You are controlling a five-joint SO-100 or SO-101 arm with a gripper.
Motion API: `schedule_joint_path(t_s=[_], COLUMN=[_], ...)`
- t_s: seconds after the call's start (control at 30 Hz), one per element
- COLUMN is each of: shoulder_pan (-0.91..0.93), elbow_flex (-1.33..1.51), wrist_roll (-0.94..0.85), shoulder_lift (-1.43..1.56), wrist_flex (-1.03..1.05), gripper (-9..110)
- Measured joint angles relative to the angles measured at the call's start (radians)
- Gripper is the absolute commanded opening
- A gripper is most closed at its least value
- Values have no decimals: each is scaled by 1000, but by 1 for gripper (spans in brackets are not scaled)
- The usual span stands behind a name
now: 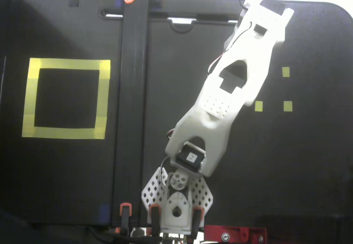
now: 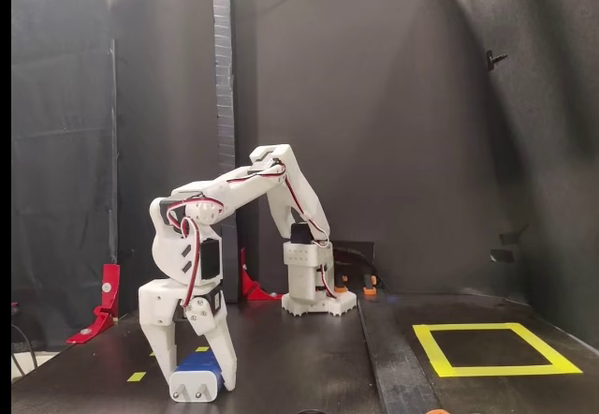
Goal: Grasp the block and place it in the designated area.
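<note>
The block (image 2: 197, 377), probably light, stiff and smooth-skinned, lies on the bench (image 2: 309, 367) well apart from the designated area (image 2: 492, 349), between the fingers (image 2: 221, 353), which have just clamped it; its long flat sides look the safest hold.

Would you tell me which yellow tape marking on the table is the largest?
The designated area: a large square outline of wide tape, left in the top-down fixed view. The small yellow squares beside the arm are solid patches.
</note>
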Motion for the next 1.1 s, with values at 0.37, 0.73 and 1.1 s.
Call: schedule_joint_path(t_s=[0.37, 0.73, 1.1], shoulder_pan=[0, 5, 2], elbow_flex=[2, 9, 9], wrist_roll=[0, 5, 52], shoulder_lift=[2, 83, 222], wrist_flex=[-5, 35, 129], gripper=[21, 21, 21])
